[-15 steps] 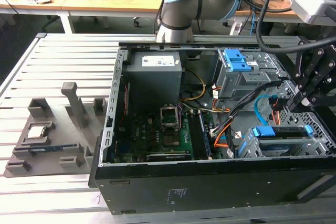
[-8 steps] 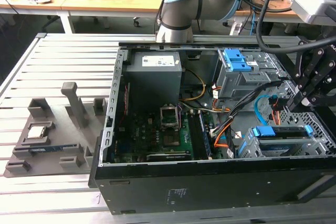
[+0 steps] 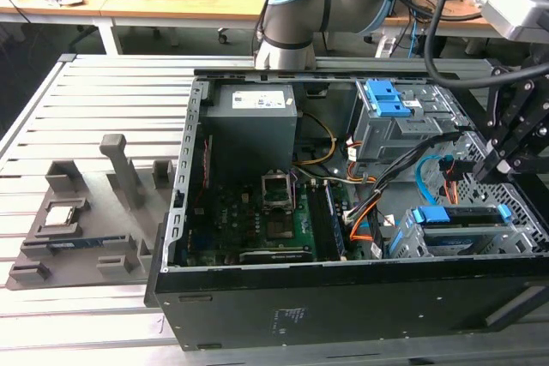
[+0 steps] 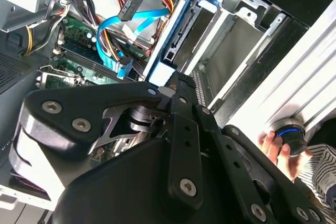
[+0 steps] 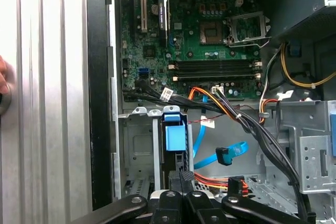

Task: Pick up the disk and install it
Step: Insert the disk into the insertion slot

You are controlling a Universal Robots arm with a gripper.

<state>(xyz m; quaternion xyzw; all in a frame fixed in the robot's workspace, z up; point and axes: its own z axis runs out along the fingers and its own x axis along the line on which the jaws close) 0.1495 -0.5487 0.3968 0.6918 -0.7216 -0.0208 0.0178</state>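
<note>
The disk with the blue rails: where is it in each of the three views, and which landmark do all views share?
Exterior view: the disk sits in the grey cage, towards the exterior view's right.
Second wrist view: the disk stands edge-on in that cage, beside the light-blue cable.
First wrist view: the disk stands edge-on in the cage, blue tab showing.
Shared landmark: the green motherboard.

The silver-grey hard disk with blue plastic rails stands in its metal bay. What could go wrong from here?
1. The loose blue flat cable hangs close beside the disk; it might get pinched or block seating.
2. The black cable bundle runs near the black gripper and could snag.
3. A person's hand rests beside the case, near the arm; a sudden move could hit it.
</note>
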